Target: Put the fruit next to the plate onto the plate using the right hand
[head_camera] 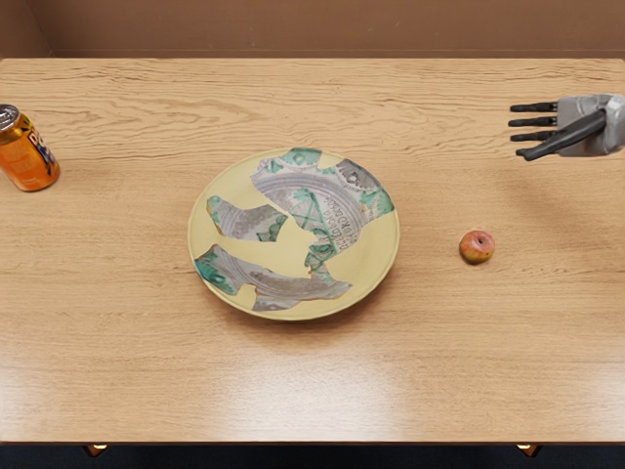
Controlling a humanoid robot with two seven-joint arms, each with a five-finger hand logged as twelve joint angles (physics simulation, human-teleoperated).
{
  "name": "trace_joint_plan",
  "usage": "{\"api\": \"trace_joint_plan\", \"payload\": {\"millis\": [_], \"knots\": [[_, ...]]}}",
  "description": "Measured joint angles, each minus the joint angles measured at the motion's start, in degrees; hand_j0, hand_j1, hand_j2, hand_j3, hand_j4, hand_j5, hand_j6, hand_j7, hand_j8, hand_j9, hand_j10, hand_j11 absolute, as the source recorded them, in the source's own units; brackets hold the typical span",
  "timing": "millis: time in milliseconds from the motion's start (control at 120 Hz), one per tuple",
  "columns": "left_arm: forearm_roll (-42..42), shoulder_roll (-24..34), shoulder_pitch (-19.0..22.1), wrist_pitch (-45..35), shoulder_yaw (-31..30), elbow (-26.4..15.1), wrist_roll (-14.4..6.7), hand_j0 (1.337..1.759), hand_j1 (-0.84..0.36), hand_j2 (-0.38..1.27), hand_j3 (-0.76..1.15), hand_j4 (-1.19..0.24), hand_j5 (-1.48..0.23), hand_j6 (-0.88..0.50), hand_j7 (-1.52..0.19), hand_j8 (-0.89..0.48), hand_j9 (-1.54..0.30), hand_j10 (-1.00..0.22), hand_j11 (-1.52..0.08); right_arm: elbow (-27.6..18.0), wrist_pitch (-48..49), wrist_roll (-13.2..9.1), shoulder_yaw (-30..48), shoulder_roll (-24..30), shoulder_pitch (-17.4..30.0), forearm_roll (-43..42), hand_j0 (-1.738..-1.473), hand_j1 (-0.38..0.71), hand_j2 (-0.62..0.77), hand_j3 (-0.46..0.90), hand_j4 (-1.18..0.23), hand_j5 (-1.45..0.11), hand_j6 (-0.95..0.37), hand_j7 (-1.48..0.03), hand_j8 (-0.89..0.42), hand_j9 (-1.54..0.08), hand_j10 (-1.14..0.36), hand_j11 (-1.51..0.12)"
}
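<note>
A small red-and-yellow apple lies on the table to the right of the plate, apart from it. The plate is yellow with grey and green patterned patches and sits at the table's middle. My right hand comes in from the right edge, above and to the right of the apple, well clear of it. Its fingers point left, straight and spread, holding nothing. The left arm is out of sight.
An orange drink can stands tilted at the far left edge of the wooden table. The table's front edge runs along the bottom of the view.
</note>
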State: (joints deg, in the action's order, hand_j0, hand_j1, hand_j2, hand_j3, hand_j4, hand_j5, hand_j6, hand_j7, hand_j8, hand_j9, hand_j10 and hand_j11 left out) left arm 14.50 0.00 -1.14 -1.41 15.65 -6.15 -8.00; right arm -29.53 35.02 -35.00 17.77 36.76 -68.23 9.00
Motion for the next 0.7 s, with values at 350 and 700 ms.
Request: {"api": "trace_joint_plan", "payload": {"millis": [350, 700], "knots": [[0.0, 0.0, 0.0, 0.0, 0.0, 0.0, 0.0, 1.658, 0.35, 0.00, 0.00, 0.00, 0.00, 0.00, 0.00, 0.00, 0.00, 0.00, 0.00, -22.6, -0.3, 0.0, -8.1, -2.1, -6.8, -21.1, -1.658, -0.35, 0.00, 0.00, 0.00, 0.00, 0.00, 0.00, 0.00, 0.00, 0.00, 0.00], [0.0, 0.0, 0.0, 0.0, 0.0, 0.0, 0.0, 1.658, 0.35, 0.00, 0.00, 0.00, 0.00, 0.00, 0.00, 0.00, 0.00, 0.00, 0.00, -50.4, -31.1, 0.0, -29.7, 0.4, -22.1, -36.3, -1.658, -0.35, 0.00, 0.00, 0.00, 0.00, 0.00, 0.00, 0.00, 0.00, 0.00, 0.00]]}}
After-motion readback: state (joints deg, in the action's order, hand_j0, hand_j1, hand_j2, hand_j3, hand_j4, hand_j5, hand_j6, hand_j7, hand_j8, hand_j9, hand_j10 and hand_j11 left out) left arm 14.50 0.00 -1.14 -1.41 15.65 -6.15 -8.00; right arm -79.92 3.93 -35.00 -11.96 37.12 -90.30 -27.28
